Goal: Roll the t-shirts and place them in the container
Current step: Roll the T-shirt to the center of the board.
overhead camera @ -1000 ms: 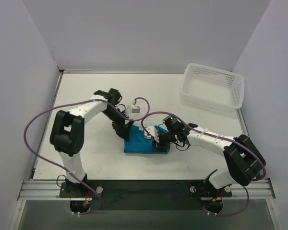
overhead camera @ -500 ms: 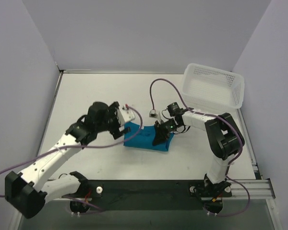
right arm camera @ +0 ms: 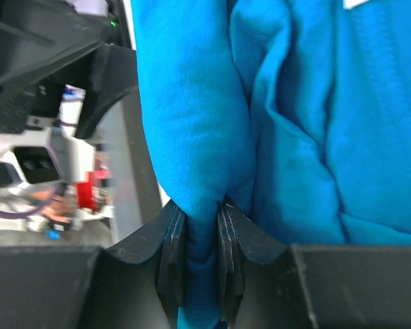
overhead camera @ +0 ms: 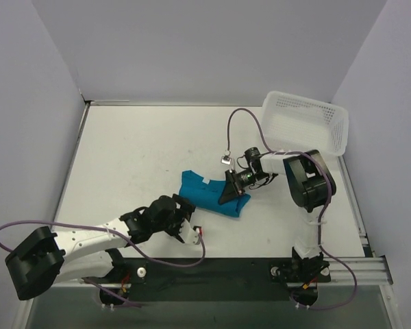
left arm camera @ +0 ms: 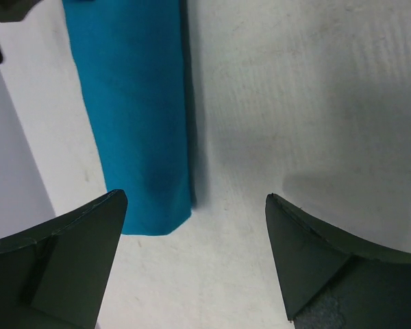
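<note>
- Top view: the right gripper (overhead camera: 231, 192) is pinched narrow on the right end of the teal-blue t-shirt (overhead camera: 207, 196), its arm reaching in from the right side.
- The t-shirt lies as a short bundle near the middle of the white table (overhead camera: 137, 151), slightly toward the near edge.
- The left gripper (overhead camera: 183, 218) hangs low just in front of the bundle's near-left end, jaws spread wide and holding nothing. Its arm lies along the near edge.
- A white mesh basket (overhead camera: 288, 145) stands at the far right corner, well apart from the t-shirt. Pale walls (overhead camera: 192, 48) close in the table on three sides, and a purple cable (overhead camera: 243, 113) loops above the right arm.
- Left wrist view: the left gripper (left arm camera: 195, 199) stands wide open over bare table (left arm camera: 301, 103). The t-shirt (left arm camera: 133, 103) shows as a smooth rolled length running away from the camera, its near end beside the left finger (left arm camera: 61, 267). Whether cloth and finger touch cannot be told.
- Right wrist view: the right gripper (right arm camera: 200, 264) is closed tight on a thick fold of the t-shirt (right arm camera: 192, 103). The cloth is squeezed between both fingers (right arm camera: 168, 267) and bulges above them.
</note>
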You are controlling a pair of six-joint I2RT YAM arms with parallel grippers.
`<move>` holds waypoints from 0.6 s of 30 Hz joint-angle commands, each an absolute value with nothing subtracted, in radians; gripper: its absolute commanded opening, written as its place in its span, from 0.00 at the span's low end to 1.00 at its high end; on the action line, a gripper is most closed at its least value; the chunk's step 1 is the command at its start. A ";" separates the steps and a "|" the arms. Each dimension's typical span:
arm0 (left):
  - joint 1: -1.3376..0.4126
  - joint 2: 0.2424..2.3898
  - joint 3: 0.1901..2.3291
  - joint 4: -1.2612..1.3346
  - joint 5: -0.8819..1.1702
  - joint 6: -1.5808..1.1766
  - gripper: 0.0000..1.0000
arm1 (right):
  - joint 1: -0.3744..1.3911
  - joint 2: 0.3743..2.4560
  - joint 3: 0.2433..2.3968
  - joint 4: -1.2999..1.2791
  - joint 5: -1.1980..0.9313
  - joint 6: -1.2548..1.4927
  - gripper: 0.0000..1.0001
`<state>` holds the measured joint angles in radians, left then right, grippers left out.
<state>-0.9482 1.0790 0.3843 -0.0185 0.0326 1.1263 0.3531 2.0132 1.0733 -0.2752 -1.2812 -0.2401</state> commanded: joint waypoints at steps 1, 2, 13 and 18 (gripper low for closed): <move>-0.962 1.121 0.368 0.266 -0.015 1.285 0.93 | 0.316 2.052 1.080 -0.325 -1.353 -0.163 0.00; -0.966 1.133 0.362 0.285 -0.017 1.311 0.93 | 0.311 2.056 1.072 -0.325 -1.354 -0.150 0.00; -0.969 1.380 0.337 0.543 -0.092 1.362 0.91 | 0.275 2.109 1.060 -0.238 -1.402 -0.037 0.00; -0.957 1.488 0.354 0.623 -0.124 1.387 0.88 | 0.273 2.134 1.066 -0.233 -1.425 -0.015 0.00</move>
<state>-0.9665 1.4151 0.3336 0.5190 -0.0868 1.3582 0.2802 2.1048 1.0676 -0.2310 -1.3941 -0.0502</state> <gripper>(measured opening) 0.889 0.187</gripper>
